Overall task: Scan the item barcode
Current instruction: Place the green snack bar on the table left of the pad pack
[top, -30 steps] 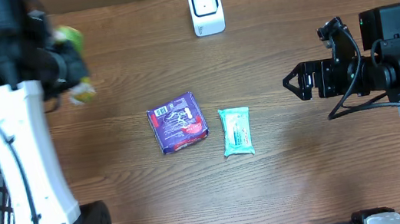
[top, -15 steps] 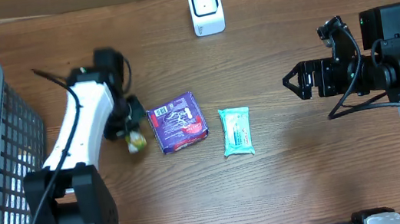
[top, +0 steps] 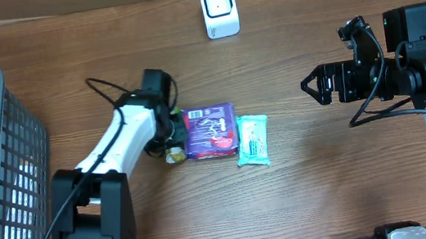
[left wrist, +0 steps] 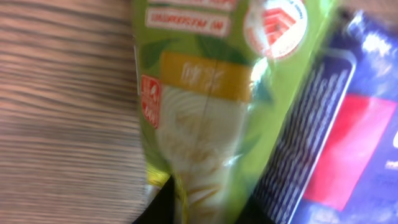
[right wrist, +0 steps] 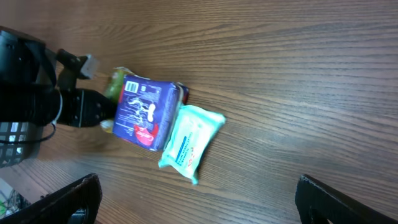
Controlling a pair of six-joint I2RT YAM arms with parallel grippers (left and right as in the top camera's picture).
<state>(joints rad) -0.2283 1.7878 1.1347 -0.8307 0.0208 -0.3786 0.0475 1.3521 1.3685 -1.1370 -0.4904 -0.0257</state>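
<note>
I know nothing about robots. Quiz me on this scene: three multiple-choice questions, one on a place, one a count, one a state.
1. Where is the white device? A) at the table's far side, beyond the packets B) under a packet C) in a hand
2. How many packets are in view? A) two B) three C) five
3. The right hand is: A) open, empty B) shut on a packet C) out of sight
Answers: 1 A, it stands past the packets. 2 B, green packet, purple packet, mint packet. 3 A, its jaws stand apart, nothing between.
</note>
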